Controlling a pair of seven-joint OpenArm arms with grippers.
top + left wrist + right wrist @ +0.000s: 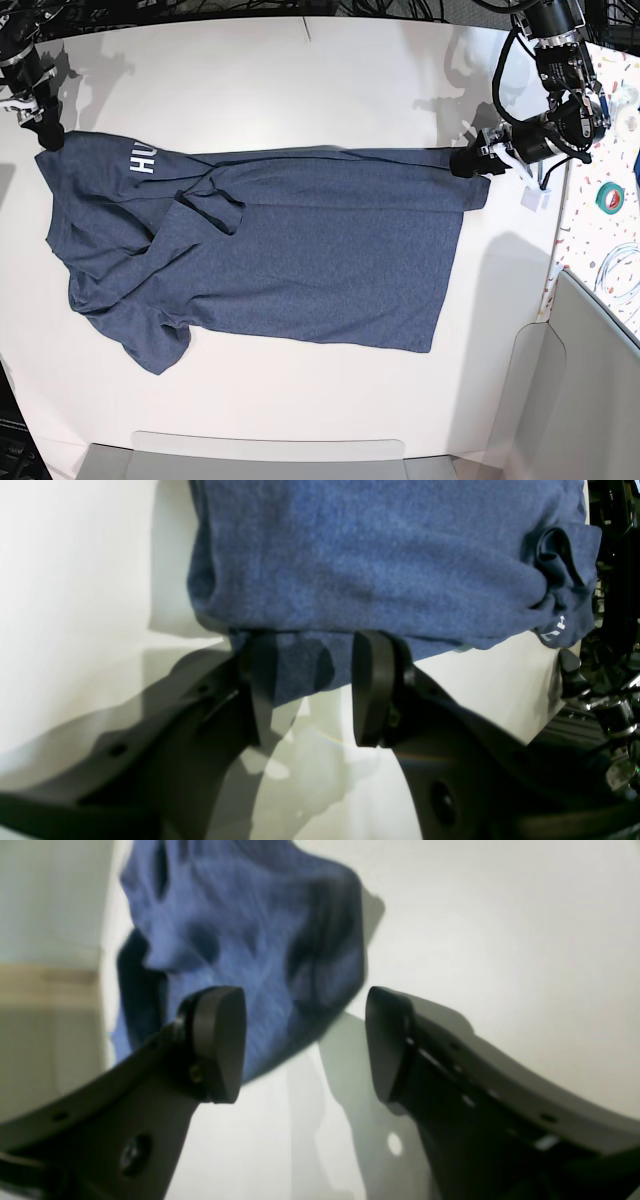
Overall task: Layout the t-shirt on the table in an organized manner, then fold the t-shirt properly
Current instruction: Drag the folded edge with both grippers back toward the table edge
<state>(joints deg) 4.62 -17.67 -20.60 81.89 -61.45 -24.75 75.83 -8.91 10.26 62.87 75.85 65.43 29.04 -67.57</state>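
The dark navy t-shirt (290, 250) lies spread across the white table (300, 80), with one sleeve folded over near its white lettering (142, 158). My left gripper (468, 162) sits at the shirt's right-hand corner. In the left wrist view its fingers (372, 690) stand apart, with the t-shirt (360, 555) edge lying between them just above the table (75, 580). My right gripper (42, 128) is at the shirt's far left corner. In the right wrist view that gripper (305, 1045) is open, and a rumpled bit of t-shirt (250, 940) lies just beyond its left finger on the table (500, 940).
A speckled surface at the right edge carries a teal tape roll (608, 196). A small white part is fixed to the left arm. A grey bin (590, 380) stands at lower right, a grey tray (270, 455) along the front edge, and cables (200, 8) behind.
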